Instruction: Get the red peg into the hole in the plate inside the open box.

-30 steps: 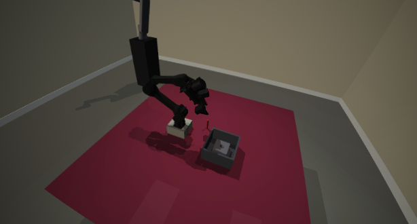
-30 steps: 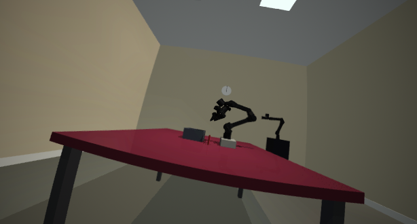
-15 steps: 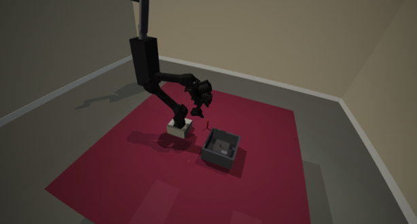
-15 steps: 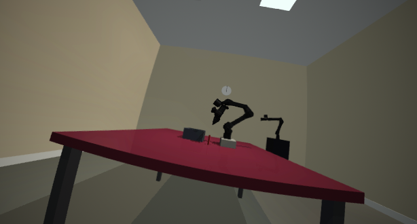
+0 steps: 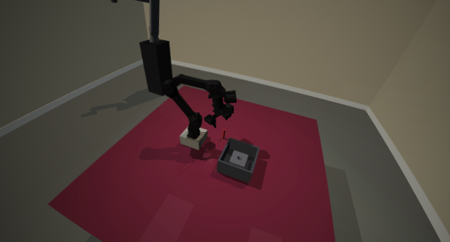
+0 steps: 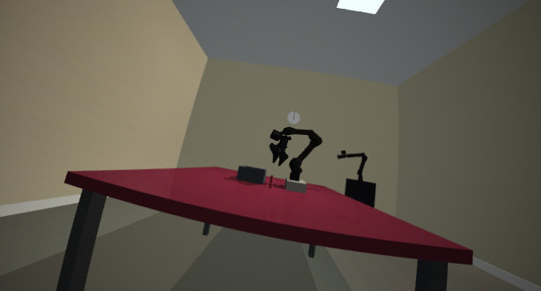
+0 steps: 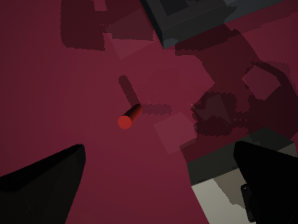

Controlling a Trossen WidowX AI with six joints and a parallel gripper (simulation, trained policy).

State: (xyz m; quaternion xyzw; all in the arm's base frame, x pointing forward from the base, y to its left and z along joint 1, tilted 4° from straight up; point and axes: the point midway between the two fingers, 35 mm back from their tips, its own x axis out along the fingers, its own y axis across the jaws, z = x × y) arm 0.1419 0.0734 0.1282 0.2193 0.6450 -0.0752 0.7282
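The red peg (image 5: pixel 224 134) (image 6: pixel 271 182) (image 7: pixel 131 116) stands upright on the red table top beside the box. The open dark grey box (image 5: pixel 234 172) (image 6: pixel 251 175) (image 7: pixel 200 29) has a light plate (image 5: pixel 234 159) with a round hole at its bottom, seen in the top view. In the wrist view only part of the box shows, at the top edge. My gripper (image 5: pixel 221 122) (image 6: pixel 277 163) (image 7: pixel 162 151) is open and empty, pointing down above the table, higher than the peg. In the wrist view the peg lies ahead of the fingertips, left of their middle.
The arm's pale base block (image 5: pixel 190 141) (image 6: pixel 295 186) (image 7: pixel 212 200) stands close to the peg and the box. It shows behind the right finger in the wrist view. A black pedestal (image 5: pixel 155 69) (image 6: pixel 360 193) with another arm stands beyond the red table (image 5: pixel 121 186) (image 6: pixel 198 193).
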